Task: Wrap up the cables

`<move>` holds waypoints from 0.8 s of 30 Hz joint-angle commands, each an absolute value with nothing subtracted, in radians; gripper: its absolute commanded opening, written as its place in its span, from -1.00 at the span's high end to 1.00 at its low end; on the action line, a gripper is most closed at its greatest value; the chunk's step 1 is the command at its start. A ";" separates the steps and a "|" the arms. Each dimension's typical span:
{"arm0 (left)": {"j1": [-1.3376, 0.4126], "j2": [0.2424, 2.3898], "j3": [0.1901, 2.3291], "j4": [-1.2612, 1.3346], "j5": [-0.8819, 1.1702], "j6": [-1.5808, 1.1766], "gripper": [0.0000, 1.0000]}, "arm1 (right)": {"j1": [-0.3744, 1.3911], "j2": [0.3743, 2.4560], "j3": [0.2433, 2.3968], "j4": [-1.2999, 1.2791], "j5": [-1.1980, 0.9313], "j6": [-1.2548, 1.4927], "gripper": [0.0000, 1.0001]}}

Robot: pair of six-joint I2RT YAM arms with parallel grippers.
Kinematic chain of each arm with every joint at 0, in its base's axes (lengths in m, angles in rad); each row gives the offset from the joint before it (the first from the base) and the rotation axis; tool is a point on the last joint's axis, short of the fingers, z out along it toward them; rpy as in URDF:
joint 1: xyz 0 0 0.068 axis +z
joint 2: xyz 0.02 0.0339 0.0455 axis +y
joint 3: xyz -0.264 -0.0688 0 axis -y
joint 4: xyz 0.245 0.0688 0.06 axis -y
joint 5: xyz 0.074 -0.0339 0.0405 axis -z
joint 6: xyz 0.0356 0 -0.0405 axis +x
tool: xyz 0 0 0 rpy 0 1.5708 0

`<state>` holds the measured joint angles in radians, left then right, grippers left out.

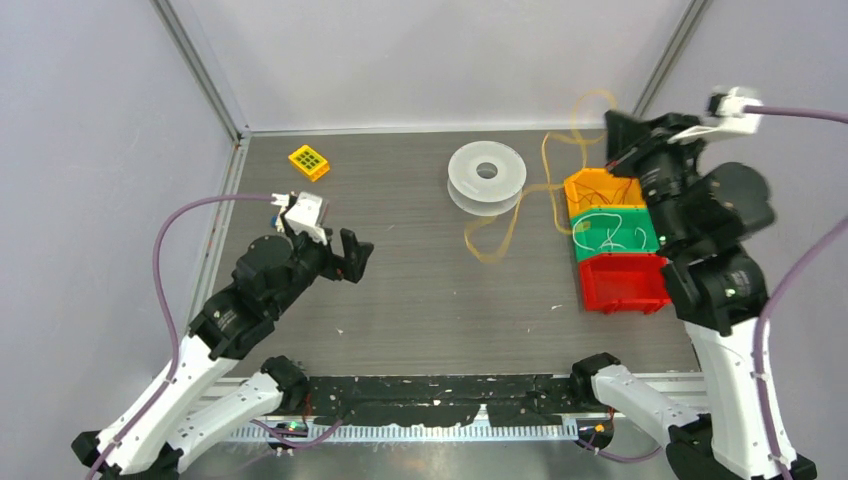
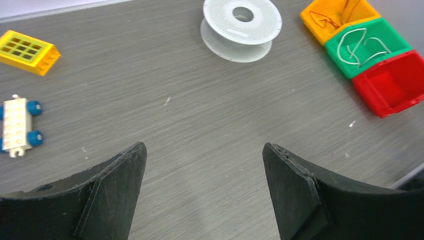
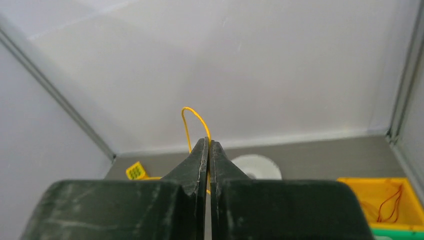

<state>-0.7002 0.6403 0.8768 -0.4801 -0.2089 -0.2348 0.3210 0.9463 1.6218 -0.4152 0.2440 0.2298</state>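
Left claw (image 2: 202, 150) stood wide open, holding nothing, above the grey table (image 1: 430, 300). Right claw (image 3: 208, 142) was pinched fully shut on the thin yellow wire (image 3: 184, 122), with a loop of it sticking up past the fingertips. At the near right sat a red bin (image 1: 622, 283), then a green bin (image 1: 650, 238), then an orange bin (image 1: 580, 186), touching in a row. A white wheeled brick (image 2: 17, 125) lay at left, with a yellow brick (image 1: 309, 162) farther back. A white spool (image 1: 465, 170) sat mid-back. The wire hung from the raised right claw at the far right corner and looped in the air above the table.
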 commanded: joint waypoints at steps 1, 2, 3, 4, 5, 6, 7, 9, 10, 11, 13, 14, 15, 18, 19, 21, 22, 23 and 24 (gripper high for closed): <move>-0.689 0.763 0.982 -0.454 -0.128 -0.369 -0.73 | 0.328 0.913 1.379 -0.411 0.077 0.390 0.89; -0.682 0.793 0.996 -0.438 -0.106 -0.389 -0.71 | 0.328 0.876 1.342 -0.399 0.044 0.411 0.89; -0.675 0.827 1.005 -0.419 -0.089 -0.409 -0.70 | 0.328 0.843 1.275 -0.396 0.029 0.424 0.89; -0.666 0.857 1.011 -0.393 -0.072 -0.430 -0.69 | 0.329 0.829 1.245 -0.393 -0.002 0.435 0.89; -0.658 0.895 1.013 -0.363 -0.052 -0.450 -0.69 | 0.330 0.795 1.183 -0.390 -0.034 0.464 0.89; -0.652 0.938 1.016 -0.333 -0.036 -0.473 -0.68 | 0.330 0.783 1.155 -0.374 -0.051 0.477 0.89; -0.640 0.980 1.022 -0.304 -0.021 -0.496 -0.68 | 0.330 0.759 1.092 -0.364 -0.096 0.494 0.89; -0.620 1.079 1.035 -0.241 0.021 -0.528 -0.68 | 0.330 0.720 1.021 -0.355 -0.143 0.508 0.89; -0.613 1.122 1.036 -0.191 0.046 -0.537 -0.67 | 0.330 0.707 1.000 -0.359 -0.154 0.511 0.89; -0.608 1.158 1.025 -0.123 0.065 -0.544 -0.67 | 0.330 0.680 0.964 -0.363 -0.168 0.518 0.89; -0.597 1.231 1.002 0.042 0.110 -0.568 -0.64 | 0.330 0.640 0.921 -0.366 -0.185 0.522 0.89; -0.589 1.269 1.010 0.098 0.140 -0.592 -0.63 | 0.330 0.629 0.912 -0.365 -0.191 0.521 0.89; -0.577 1.314 1.027 0.130 0.165 -0.619 -0.62 | 0.331 0.609 0.902 -0.367 -0.206 0.513 0.89; -0.562 1.425 1.042 0.205 0.127 -0.703 -0.51 | 0.330 0.575 0.908 -0.390 -0.227 0.476 0.89; -0.558 1.457 1.025 0.275 0.115 -0.739 -0.52 | 0.329 0.558 0.907 -0.394 -0.228 0.469 0.89; -0.541 1.535 1.008 0.421 0.121 -0.827 -0.52 | 0.330 0.534 0.905 -0.404 -0.234 0.465 0.89; -0.531 1.593 1.007 0.473 0.132 -0.887 -0.49 | 0.330 0.528 0.914 -0.425 -0.236 0.467 0.89; -0.520 1.636 1.007 0.528 0.144 -0.931 -0.48 | 0.330 0.513 0.920 -0.439 -0.241 0.472 0.89; -0.511 1.681 1.009 0.583 0.157 -0.968 -0.46 | 0.330 0.498 0.928 -0.462 -0.252 0.477 0.89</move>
<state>-0.5480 1.5539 1.0088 0.2436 0.1150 -0.7582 0.3256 0.5331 0.8967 -0.4381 -0.2054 0.4801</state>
